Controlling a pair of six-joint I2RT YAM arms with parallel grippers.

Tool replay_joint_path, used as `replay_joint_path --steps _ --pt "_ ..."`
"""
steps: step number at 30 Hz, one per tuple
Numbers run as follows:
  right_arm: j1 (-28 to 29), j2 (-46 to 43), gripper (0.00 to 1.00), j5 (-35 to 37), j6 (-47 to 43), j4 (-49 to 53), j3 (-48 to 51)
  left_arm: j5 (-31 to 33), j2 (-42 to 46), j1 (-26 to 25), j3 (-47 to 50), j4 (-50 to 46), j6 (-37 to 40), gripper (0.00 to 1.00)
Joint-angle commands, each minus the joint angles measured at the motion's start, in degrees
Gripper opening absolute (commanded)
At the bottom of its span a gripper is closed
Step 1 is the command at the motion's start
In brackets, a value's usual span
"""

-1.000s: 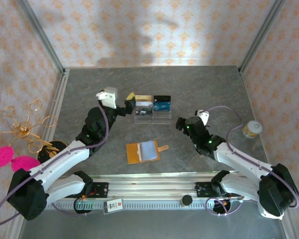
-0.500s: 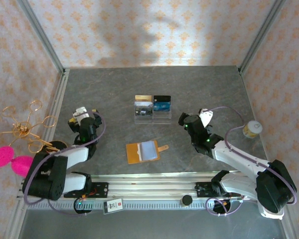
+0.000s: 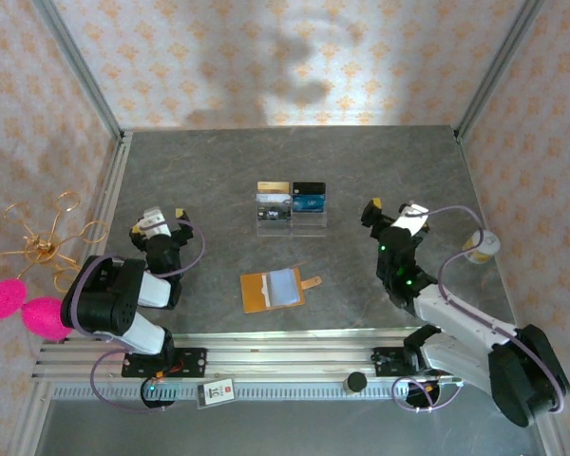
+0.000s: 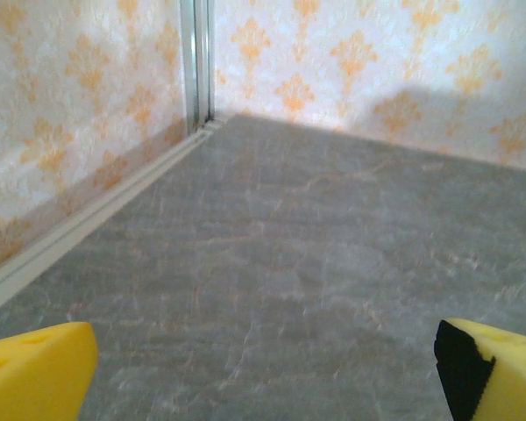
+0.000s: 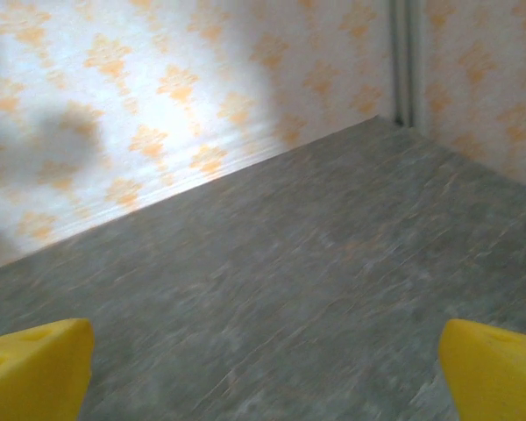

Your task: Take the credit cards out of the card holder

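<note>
The card holder lies open, seemingly only pale, empty sleeves inside — the left tool, back from the display stand, gapes empty like the right tool.

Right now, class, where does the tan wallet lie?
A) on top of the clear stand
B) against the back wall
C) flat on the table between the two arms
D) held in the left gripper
C: the wallet lies open and flat on the table, between the two arms, with the clear stand farther back.
</note>
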State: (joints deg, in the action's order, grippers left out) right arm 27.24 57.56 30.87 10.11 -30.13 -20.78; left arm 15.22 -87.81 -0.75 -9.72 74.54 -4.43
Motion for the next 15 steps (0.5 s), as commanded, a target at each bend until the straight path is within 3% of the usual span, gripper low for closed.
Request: replay_joint_path --steps 1,7,15 --pt "-4.7 3.4 1.00 -4.2 -7.4 -9.8 0.2 0.0 0.4 -0.3 -1.2 2.9 0.3 0.99" --pt "-13.9 13.2 1.00 -12.0 -13.4 -16.0 1.4 -1.9 0.1 -0.6 -1.8 2.2 1.4 0.99" --pt "-21.1 26.1 1.00 -20.8 -13.7 -37.1 6.7 -1.9 -0.2 -0.6 -1.5 3.3 1.5 0.99"
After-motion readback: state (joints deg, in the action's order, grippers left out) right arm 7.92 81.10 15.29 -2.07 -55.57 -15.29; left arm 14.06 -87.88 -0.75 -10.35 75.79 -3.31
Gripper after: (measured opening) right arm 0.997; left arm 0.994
